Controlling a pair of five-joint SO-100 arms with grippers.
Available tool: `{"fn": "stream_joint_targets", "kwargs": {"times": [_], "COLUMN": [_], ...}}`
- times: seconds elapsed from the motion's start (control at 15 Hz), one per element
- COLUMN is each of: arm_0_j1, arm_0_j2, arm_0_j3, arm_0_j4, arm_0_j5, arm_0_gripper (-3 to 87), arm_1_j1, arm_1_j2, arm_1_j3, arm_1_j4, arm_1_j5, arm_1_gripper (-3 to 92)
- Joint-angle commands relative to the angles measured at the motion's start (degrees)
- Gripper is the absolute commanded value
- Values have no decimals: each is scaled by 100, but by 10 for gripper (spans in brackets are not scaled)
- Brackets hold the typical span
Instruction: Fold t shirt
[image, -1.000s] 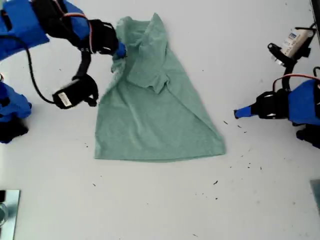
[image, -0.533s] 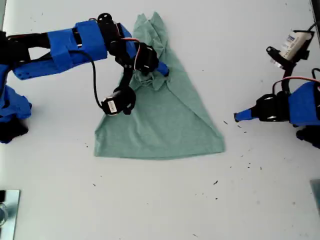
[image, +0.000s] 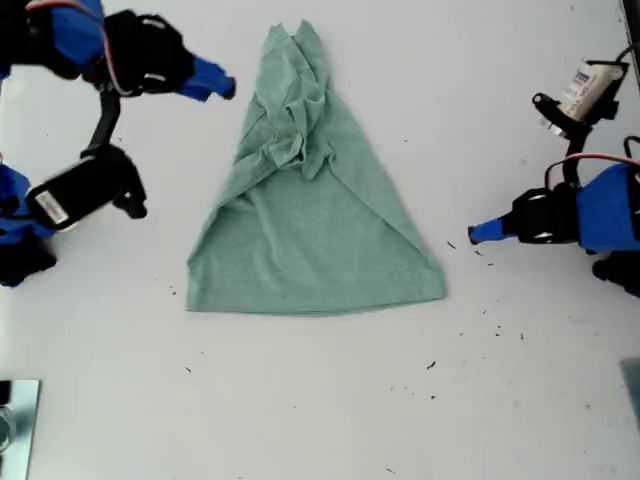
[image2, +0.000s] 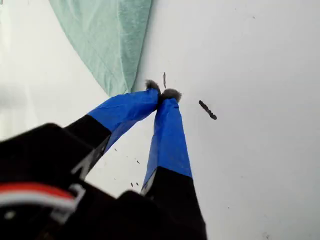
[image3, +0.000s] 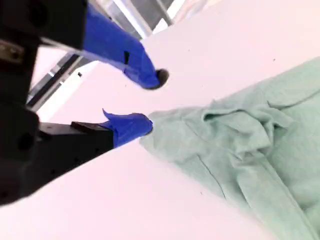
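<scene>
Sage-green t shirt (image: 310, 225), triangular, bunched near collar

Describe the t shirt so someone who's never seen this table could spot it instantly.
On the white table, look to the middle of the exterior view, between the two blue arms. The t shirt lies there, a pale sage-green cloth folded into a rough triangle, narrow and bunched at the far end, wide and flat at the near hem. It is the only fabric and the only green thing in view.

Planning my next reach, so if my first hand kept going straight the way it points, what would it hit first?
Probably the lower corner of the pale sage-green cloth t shirt; my first hand, shut, points toward it across bare white table, though depth is unclear.
</scene>
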Motion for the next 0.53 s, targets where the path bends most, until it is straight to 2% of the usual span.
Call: {"fn": "stream_joint_targets", "kwargs": {"times": [0.0, 0.13, 0.2, 0.33, 0.47], "arm_0_j1": [229, 888, 1125, 1336, 1424], "arm_0_j2": [1969, 3507, 4351, 5186, 4808], "arm_0_j3": [3305, 5616, 6354, 6917, 6979], "arm_0_j4": [-1116, -2030, -1934, -1723, -1986], "arm_0_j5": [-686, -1705, -2118, -2241, -2259], "arm_0_gripper": [30, -2, -2, -2, -2], "arm_1_j1": [-18, -18, -26, -62, -114], "arm_1_j2": [35, 35, 35, 35, 18], "arm_1_j3": [229, 229, 246, 264, -141], "arm_1_j4": [-62, -26, 9, 35, 519], "arm_1_j5": [-123, -167, -149, -193, -149], "arm_1_gripper": [24, 24, 24, 24, 24]}}
